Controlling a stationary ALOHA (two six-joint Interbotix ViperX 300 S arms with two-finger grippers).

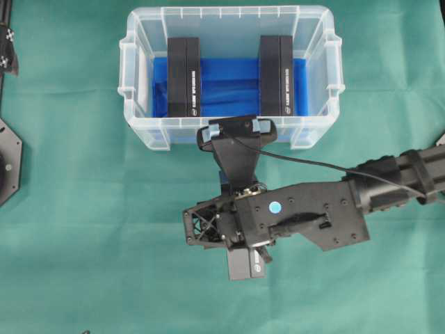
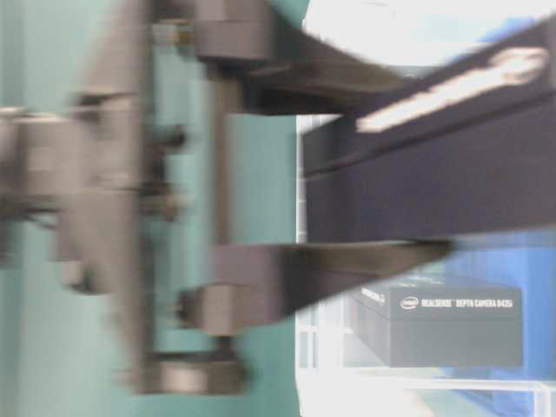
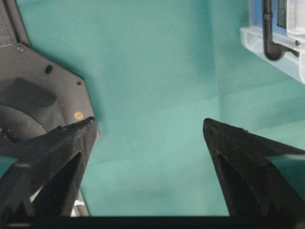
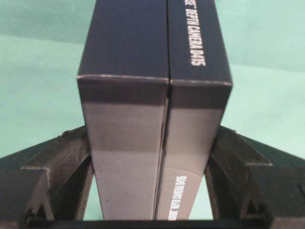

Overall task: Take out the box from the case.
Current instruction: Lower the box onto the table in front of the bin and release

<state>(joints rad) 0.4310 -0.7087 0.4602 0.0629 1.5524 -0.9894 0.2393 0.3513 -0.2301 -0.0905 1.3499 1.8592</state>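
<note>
The right gripper (image 4: 152,191) clamps a dark box (image 4: 155,109) between its fingers, outside the case over the green cloth (image 1: 83,229). Its side reads "DEPTH CAMERA D415". The left gripper (image 3: 147,129) is wide open and holds nothing. Farther away, the clear case (image 1: 139,118) contains two more boxes (image 1: 183,76), one labelled "REALSENSE DEPTH CAMERA D435".

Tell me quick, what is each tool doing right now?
Left tool: open, empty, above the green cloth.
Right tool: shut on a black box, outside the case.
</note>
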